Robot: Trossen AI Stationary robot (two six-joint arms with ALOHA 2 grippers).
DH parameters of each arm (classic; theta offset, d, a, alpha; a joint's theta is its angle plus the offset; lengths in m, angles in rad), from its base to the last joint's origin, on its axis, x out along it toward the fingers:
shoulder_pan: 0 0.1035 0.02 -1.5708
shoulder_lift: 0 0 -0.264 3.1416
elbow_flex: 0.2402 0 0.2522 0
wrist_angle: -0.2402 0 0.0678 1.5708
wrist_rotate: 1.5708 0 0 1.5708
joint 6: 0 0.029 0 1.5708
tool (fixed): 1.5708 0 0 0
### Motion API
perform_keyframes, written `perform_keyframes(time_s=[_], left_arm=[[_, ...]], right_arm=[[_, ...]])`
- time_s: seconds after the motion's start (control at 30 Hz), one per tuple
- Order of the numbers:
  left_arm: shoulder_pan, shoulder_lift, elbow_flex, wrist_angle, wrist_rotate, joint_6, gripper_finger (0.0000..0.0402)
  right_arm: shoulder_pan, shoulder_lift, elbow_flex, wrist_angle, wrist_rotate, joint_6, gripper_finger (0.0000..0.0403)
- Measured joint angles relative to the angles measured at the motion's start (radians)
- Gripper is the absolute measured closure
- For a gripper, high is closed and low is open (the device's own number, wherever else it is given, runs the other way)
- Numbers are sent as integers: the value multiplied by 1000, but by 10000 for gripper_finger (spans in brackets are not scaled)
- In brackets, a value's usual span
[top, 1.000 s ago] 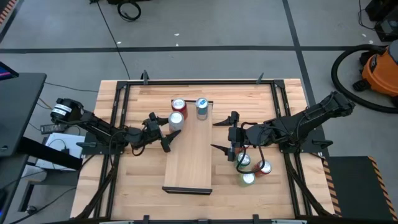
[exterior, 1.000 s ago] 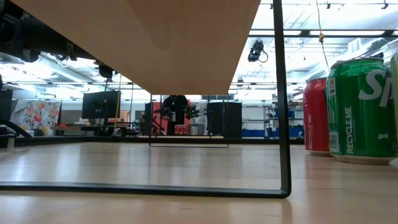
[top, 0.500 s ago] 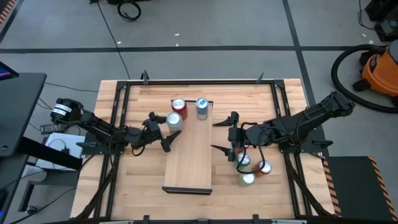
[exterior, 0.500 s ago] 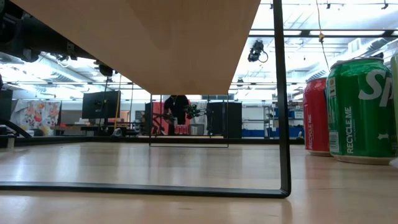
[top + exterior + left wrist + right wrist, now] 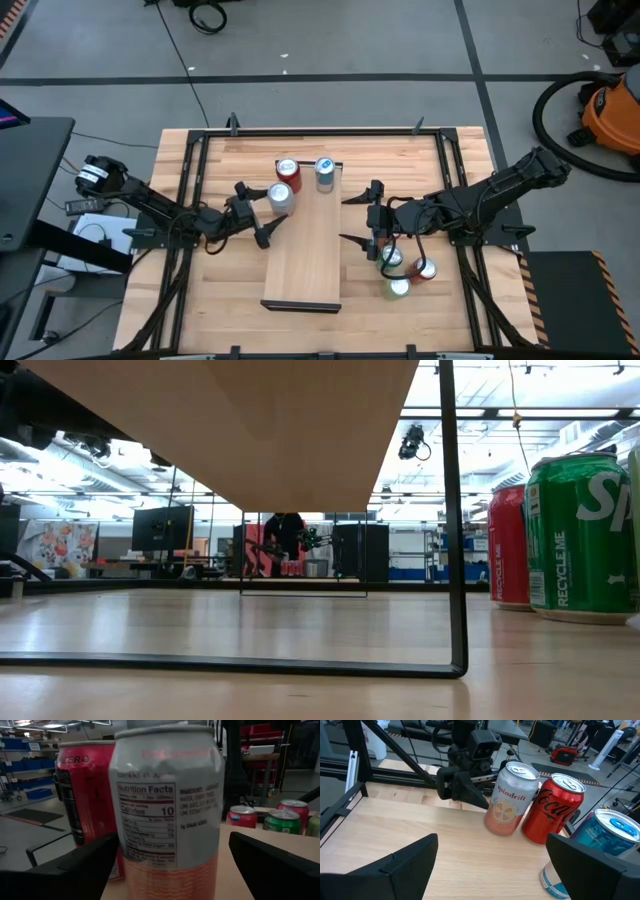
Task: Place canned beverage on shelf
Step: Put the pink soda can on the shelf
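Observation:
The shelf [image 5: 302,250] is a light-wood board on black wire legs. At its far end stand a silver and pink can [image 5: 281,194], a red can [image 5: 288,169] and a blue can [image 5: 324,172]. My left gripper [image 5: 256,214] is open at the shelf's left edge, just left of the silver and pink can. In its wrist view [image 5: 174,840] the fingers stand on either side of that can [image 5: 167,805], apart from it. My right gripper [image 5: 348,217] is open and empty right of the shelf, level with its middle.
Four more cans stand on the table at the right: two red [image 5: 426,268] and two green [image 5: 399,288]. The low view shows the shelf's underside [image 5: 300,430], its wire leg [image 5: 456,560] and the green can [image 5: 580,530]. Black frame rails run along the table's sides.
My left gripper has opened wider but barely moved, still right at the silver and pink can. The can stands where it was on the shelf.

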Motion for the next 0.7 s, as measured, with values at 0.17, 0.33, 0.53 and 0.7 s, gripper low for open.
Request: perform_keyframes(time_s=[0.17, 0.33, 0.53, 0.7], left_arm=[[-9, 0, 0, -5, 0, -28, 10], [-9, 1, 0, -16, 1, -54, 10], [-9, 1, 0, -32, 57, -72, 10], [-9, 1, 0, -37, 87, -72, 10]], right_arm=[[0, 0, 0, 0, 0, 2, 21], [0, 0, 0, 2, 0, 1, 21], [0, 0, 0, 2, 0, -1, 21], [0, 0, 0, 2, -1, -2, 21]])
